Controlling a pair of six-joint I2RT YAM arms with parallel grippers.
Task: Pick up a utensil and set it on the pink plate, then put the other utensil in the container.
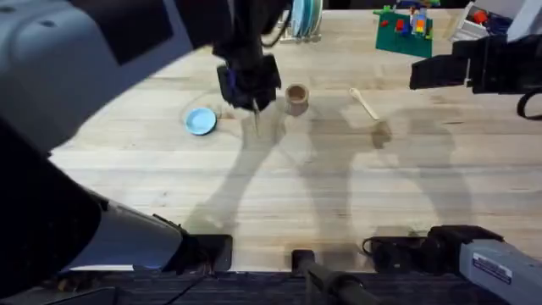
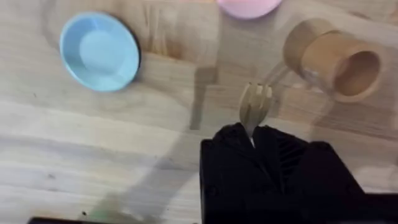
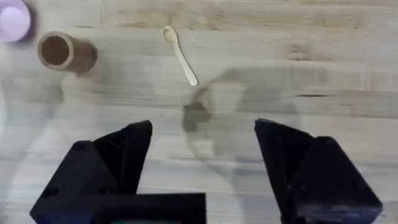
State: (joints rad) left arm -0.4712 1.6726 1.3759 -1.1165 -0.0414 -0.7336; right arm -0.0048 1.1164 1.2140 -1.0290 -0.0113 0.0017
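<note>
My left fingers (image 2: 252,140) pinch the fork (image 2: 255,106), tines out, lifted over the bench (image 1: 271,195). Step one in hand: carry it on to the pink plate (image 2: 247,6), just left of the container (image 2: 333,57). Right fingers (image 3: 202,155) spread, idle; spoon (image 3: 179,55) flat on the bench beyond them, near the container.

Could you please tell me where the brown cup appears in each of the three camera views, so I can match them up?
Overhead: the brown cup stands upper middle, just right of the left gripper.
Left wrist: the cup is at the upper right, past the fork tines.
Right wrist: the cup is at the upper left.
Shared landmark: the pink plate beside it in both wrist views.
</note>
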